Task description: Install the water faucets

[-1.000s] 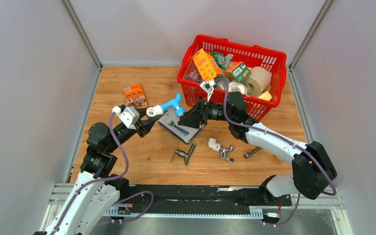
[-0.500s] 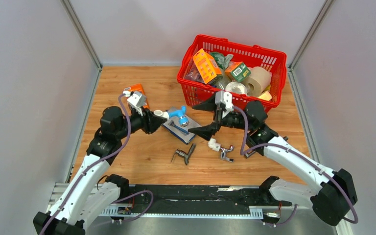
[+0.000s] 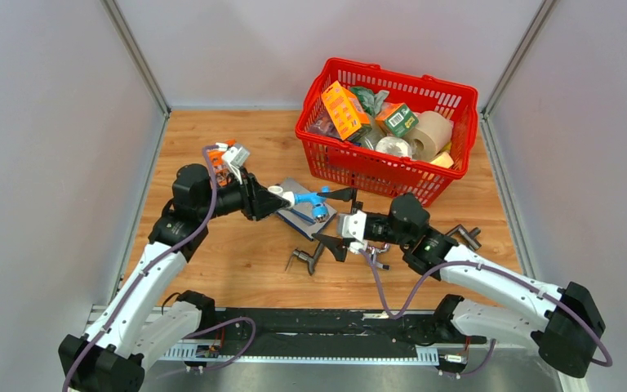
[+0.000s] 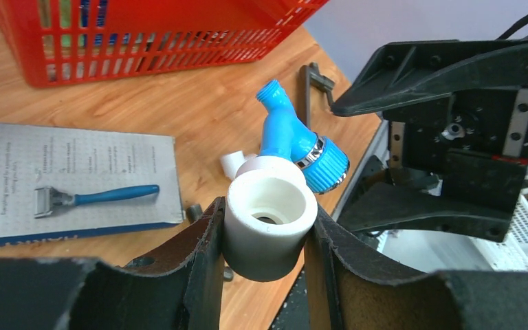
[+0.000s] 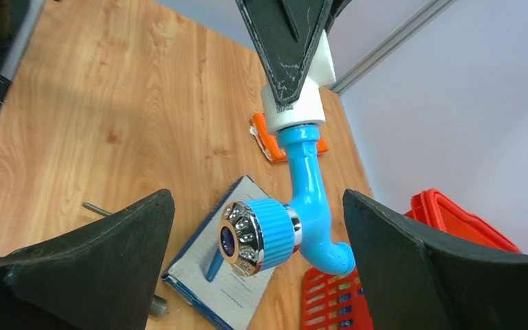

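Observation:
My left gripper (image 4: 267, 210) is shut on the white end fitting (image 4: 270, 214) of the light-blue water faucet (image 4: 282, 130) and holds it above the table. In the top view the water faucet (image 3: 305, 198) points right, away from the left gripper (image 3: 271, 196). Its round ribbed blue knob (image 5: 265, 237) has a chrome face, and that face looks toward my right gripper (image 5: 256, 210). The right gripper (image 3: 335, 219) stands wide open, one finger on each side of the knob and not touching it.
A red basket (image 3: 318, 155) full of packaged goods stands at the back right. A razor pack (image 3: 295, 214) lies under the faucet, an orange pack (image 3: 220, 162) by the left wrist. A dark grey tap (image 3: 306, 260) lies in front, a metal part (image 3: 465, 235) to the right.
The right gripper turned beside the faucet, opened wide and now faces the knob. The left arm carried the faucet right and turned it toward the right gripper.

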Controlling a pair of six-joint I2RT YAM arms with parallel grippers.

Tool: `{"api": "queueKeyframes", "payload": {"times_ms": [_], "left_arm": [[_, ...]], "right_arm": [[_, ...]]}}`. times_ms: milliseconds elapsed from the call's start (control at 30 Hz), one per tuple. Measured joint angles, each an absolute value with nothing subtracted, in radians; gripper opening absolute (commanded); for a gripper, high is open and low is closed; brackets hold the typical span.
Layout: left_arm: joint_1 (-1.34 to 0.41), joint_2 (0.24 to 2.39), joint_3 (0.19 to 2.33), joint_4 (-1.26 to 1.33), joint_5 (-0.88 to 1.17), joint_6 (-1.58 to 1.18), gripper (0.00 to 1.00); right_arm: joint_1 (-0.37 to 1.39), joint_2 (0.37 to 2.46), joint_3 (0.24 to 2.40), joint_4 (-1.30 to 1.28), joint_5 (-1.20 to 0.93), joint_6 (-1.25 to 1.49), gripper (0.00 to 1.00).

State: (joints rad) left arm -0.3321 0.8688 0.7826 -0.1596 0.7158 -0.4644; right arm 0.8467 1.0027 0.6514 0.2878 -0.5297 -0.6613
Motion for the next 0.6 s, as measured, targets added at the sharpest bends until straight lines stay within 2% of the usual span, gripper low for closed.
{"api": "queueKeyframes", "payload": {"times_ms": [200, 333, 433, 467, 533, 600], "left_arm": [[-0.332, 0.870, 0.793, -0.156, 0.775, -0.498, 0.00], [-0.332, 0.872, 0.794, -0.141, 0.809, -0.521, 0.00], [-0.332, 0.876, 0.794, -0.138, 0.825, -0.527, 0.00], [-0.332, 0.876, 0.794, -0.139, 0.831, -0.525, 0.00], [-0.332, 0.879, 0.800, -0.153, 0.838, -0.508, 0.00], [-0.332, 0.881, 0.810, -0.176, 0.840, -0.474, 0.00]], "right_arm": [[0.910, 1.045, 0.651, 0.287, -0.379, -0.784, 0.99], [0.941, 1.073, 0.651, 0.286, -0.290, -0.841, 0.93], [0.952, 1.078, 0.651, 0.281, -0.263, -0.861, 0.76], [0.953, 1.078, 0.651, 0.281, -0.262, -0.861, 0.67], [0.953, 1.078, 0.652, 0.277, -0.264, -0.863, 0.42], [0.953, 1.078, 0.658, 0.260, -0.272, -0.861, 0.26]]}}
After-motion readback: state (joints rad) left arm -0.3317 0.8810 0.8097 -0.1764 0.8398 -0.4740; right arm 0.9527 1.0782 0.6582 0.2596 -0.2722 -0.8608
